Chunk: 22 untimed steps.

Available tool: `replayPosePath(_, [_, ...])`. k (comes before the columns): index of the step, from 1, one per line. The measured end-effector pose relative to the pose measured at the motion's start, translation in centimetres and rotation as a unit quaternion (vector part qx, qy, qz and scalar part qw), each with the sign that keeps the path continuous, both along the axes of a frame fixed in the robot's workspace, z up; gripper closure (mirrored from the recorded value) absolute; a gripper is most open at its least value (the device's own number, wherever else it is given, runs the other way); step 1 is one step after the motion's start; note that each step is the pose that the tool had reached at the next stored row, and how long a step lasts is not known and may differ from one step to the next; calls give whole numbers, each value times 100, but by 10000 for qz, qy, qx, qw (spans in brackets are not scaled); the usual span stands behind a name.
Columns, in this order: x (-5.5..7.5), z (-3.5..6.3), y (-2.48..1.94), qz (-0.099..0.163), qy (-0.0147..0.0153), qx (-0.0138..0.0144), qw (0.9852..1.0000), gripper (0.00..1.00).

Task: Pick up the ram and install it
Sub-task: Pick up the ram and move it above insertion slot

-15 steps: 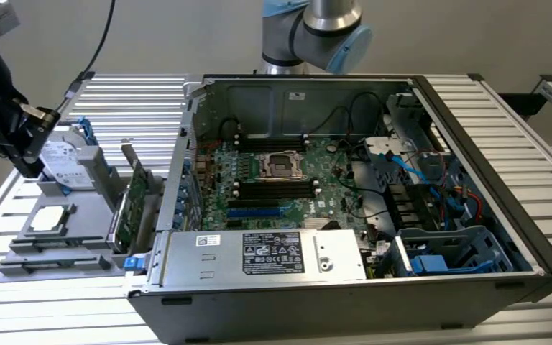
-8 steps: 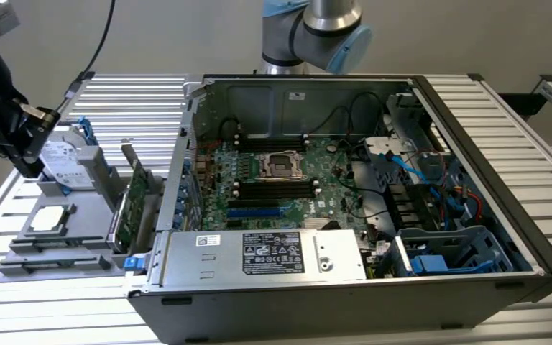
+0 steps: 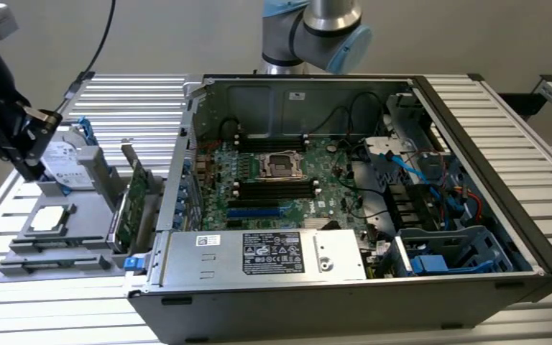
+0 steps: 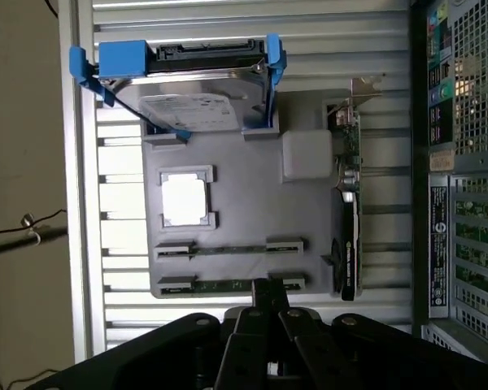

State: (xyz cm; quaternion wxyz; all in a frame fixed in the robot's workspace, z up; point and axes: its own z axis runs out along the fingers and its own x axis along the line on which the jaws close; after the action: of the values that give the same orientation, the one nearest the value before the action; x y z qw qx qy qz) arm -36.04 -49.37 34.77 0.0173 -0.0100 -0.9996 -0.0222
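Note:
Two ram sticks lie in holders on the grey tray (image 4: 244,211): one ram stick (image 4: 228,249) nearer the tray's middle, the other ram stick (image 4: 228,285) at its edge. My gripper (image 4: 265,294) hovers above the tray with its tip over the edge stick; its fingers are shut and hold nothing. In the exterior view the gripper (image 3: 29,169) hangs at the far left above the tray (image 3: 75,233). Inside the open computer case (image 3: 353,215), the motherboard (image 3: 247,208) has black ram slots (image 3: 276,190) beside the processor socket.
The tray also carries a hard drive (image 4: 191,110) in a blue caddy, a processor (image 4: 185,199) and an upright green expansion card (image 4: 346,203). The case wall (image 4: 464,162) stands right beside the tray. A cable (image 3: 98,43) hangs near the gripper.

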Motion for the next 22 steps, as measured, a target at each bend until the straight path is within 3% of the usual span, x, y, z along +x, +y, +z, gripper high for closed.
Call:
replayPosePath(6, [0, -47, 0, 542, 0, 0, 9985, 89])
replayPosePath(11, [0, -73, 0, 996, 0, 0, 9950, 89])
replayPosePath(17, [0, -86, 0, 1540, 0, 0, 9881, 89])
replayPosePath(22, [0, -86, 0, 1988, 0, 0, 9800, 89])
